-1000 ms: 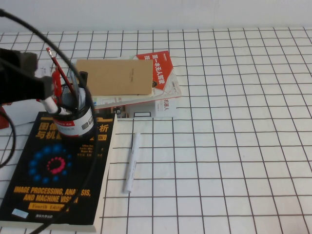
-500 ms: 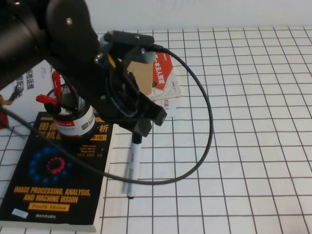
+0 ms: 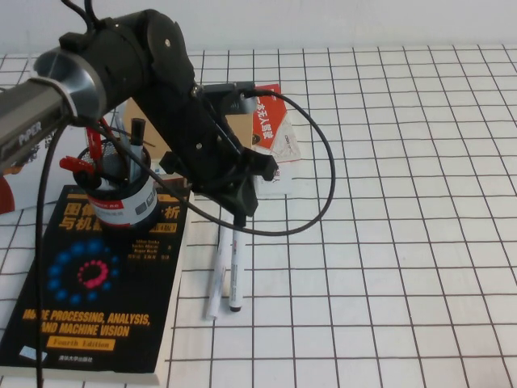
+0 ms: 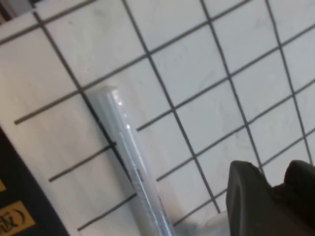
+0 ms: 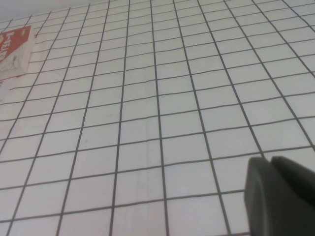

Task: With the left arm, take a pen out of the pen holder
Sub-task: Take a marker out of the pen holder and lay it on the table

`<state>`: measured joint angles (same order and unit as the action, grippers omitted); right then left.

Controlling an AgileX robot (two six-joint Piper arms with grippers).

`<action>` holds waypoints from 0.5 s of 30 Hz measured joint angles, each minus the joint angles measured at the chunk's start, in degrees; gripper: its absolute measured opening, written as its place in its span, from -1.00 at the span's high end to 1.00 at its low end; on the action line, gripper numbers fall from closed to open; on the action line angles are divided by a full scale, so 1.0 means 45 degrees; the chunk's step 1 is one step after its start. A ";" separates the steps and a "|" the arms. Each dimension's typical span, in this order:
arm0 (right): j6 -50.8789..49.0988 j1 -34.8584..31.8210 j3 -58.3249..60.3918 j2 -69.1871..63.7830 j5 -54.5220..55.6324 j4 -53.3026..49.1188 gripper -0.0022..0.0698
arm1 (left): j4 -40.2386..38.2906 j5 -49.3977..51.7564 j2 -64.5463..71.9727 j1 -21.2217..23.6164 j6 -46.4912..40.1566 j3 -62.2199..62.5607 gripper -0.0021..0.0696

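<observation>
Fingers (image 4: 246, 199) of left gripper (image 3: 240, 220) pinch pen (image 3: 236, 271), now out of pen holder (image 3: 123, 198), tip down beside loose pen (image 3: 214, 287); you just release; right gripper (image 5: 271, 191) closed, far from pen holder

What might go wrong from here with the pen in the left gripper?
The held pen hangs from the left gripper right beside the white pen lying on the table; once released, it may knock it. The cable loops low beside the pen holder and might snag it. The right gripper hovers over the grid, away from this.
</observation>
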<state>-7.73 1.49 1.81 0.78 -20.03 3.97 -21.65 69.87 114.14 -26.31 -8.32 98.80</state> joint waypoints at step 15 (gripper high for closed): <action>0.0000 0.0000 0.0000 0.0000 0.0000 0.0000 0.99 | 0.0253 -0.1242 0.1512 0.0340 0.0822 0.0462 0.64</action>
<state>-7.73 1.49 1.81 0.78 -20.03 3.97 -20.52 64.28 120.95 -24.78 -4.63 100.88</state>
